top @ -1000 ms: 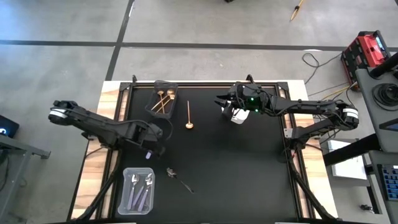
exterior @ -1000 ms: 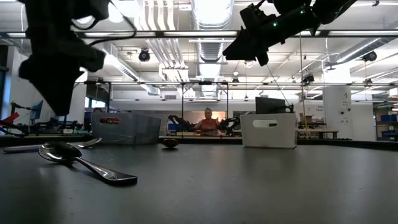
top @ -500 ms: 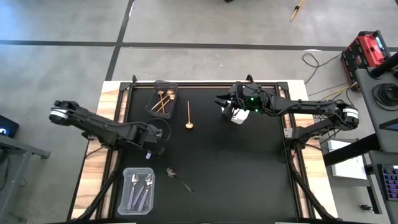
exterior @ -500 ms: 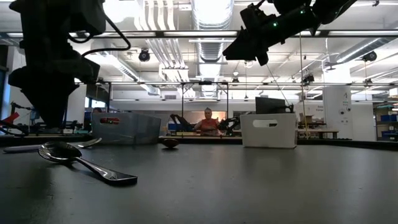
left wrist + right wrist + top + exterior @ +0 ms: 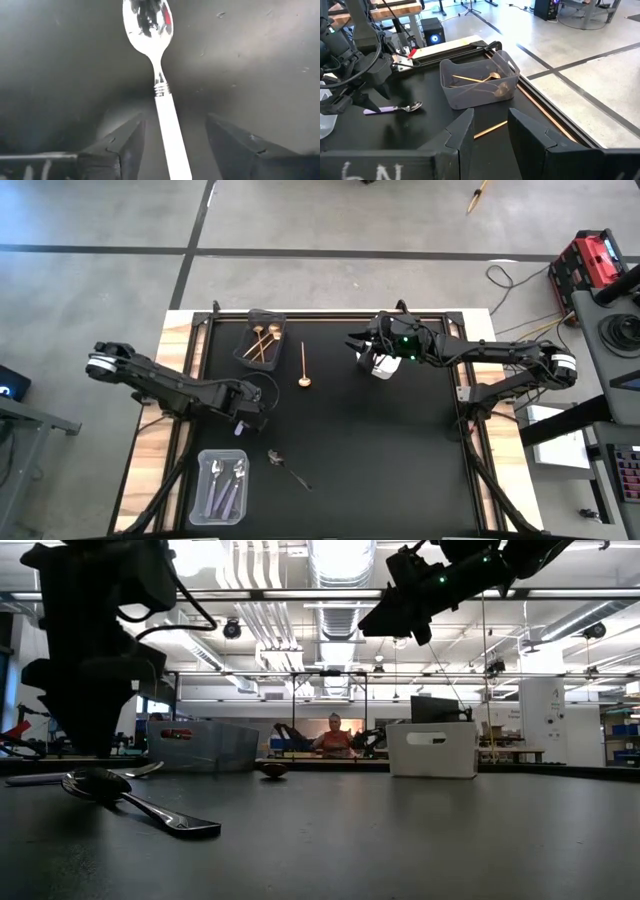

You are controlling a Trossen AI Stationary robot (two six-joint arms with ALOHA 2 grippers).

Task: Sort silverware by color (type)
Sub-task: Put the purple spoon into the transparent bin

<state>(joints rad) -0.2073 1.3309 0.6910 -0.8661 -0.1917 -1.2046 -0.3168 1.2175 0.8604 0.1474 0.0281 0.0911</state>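
Black table (image 5: 400,470) w/ 3 bins, gold spoon (image 5: 304,366), dark spoon (image 5: 285,463), lilac-handled spoon (image 5: 391,108)

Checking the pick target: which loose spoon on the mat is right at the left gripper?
The lilac-handled spoon, lying between the open fingers of the left gripper. The gold spoon lies beside the dark bin; the dark spoon lies beside the clear bin.

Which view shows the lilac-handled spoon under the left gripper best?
The left wrist view: the lilac-handled spoon lies on the table between the left gripper's open fingers, bowl and handle clear. The right wrist view shows it whole but small. The high view shows only its lilac handle tip; in the low view it can be made out behind the dark spoon.
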